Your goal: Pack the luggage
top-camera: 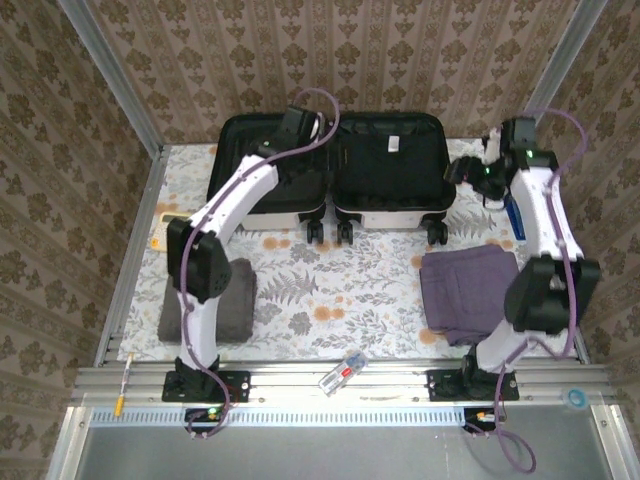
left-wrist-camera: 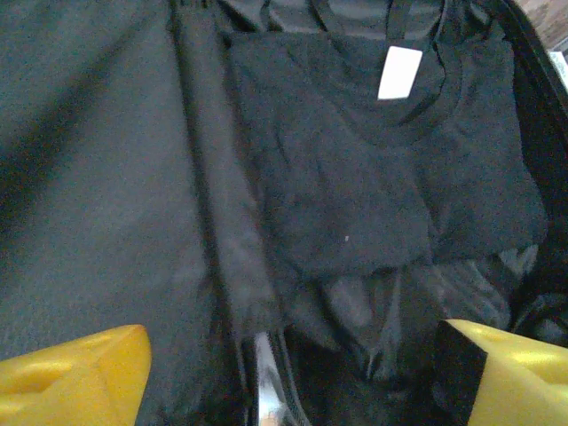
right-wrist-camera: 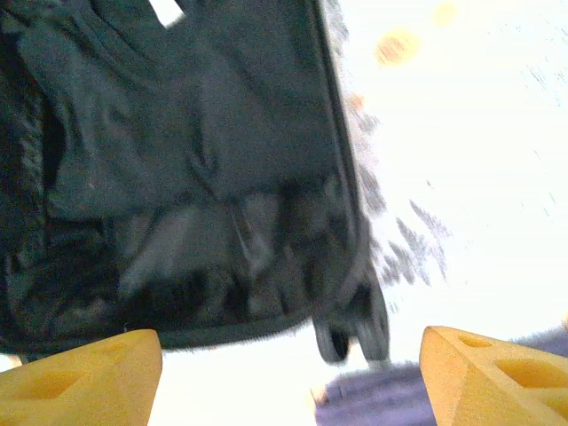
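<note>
The luggage (top-camera: 390, 215), a white hard-shell suitcase, lies open at the back of the table with its black lining up. A folded black T-shirt (left-wrist-camera: 373, 177) with a white label (left-wrist-camera: 399, 73) lies in its right half (top-camera: 392, 160). My left gripper (top-camera: 305, 135) hovers over the hinge between the halves; its yellow fingers (left-wrist-camera: 80, 377) stand wide apart, and the left gripper (left-wrist-camera: 293, 390) is open with nothing in it. My right gripper (top-camera: 462, 172) is beside the suitcase's right edge. Seen from its own wrist, the right gripper (right-wrist-camera: 288, 382) is open and empty above a caster wheel (right-wrist-camera: 355, 333).
A folded purple-grey garment (top-camera: 470, 290) lies on the flowered cloth at the right, and a folded dark grey one (top-camera: 235, 300) at the left behind my left arm. A small clear packet (top-camera: 343, 372) rests on the front rail. A blue object (top-camera: 513, 215) sits by the right arm.
</note>
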{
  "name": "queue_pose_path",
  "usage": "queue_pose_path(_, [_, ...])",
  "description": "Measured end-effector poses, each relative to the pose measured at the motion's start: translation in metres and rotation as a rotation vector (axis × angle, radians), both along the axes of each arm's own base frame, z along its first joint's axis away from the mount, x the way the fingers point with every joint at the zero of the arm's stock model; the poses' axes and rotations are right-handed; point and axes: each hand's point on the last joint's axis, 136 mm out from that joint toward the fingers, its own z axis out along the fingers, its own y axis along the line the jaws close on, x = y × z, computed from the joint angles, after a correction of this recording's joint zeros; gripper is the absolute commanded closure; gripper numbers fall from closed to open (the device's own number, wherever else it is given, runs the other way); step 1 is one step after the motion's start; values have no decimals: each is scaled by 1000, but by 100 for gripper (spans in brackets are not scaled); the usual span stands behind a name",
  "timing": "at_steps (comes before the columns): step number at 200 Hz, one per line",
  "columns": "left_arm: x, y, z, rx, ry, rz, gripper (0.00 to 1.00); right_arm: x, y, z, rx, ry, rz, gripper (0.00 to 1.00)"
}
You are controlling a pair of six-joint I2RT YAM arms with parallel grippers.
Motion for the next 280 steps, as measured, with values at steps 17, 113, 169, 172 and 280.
queue_pose_path(17, [-18,11,-1,-27,-8,18,13,-40,4,-17,9,29,-41,23])
queue_pose_path(113, [-84,40,-33,-72,44,24,14,-155,32,-140,97,311,-160,24])
queue_pose_path(169, [-119,18,-39,-72,56,-63,14,-162,63,-173,95,376,-83,27])
queue_pose_path(172, [-120,18,-40,-72,57,-66,14,-162,66,-175,92,378,-72,27])
queue_pose_path(280, [-168,-29,-71,-46,147,-213,15,-145,125,-166,62,320,113,21])
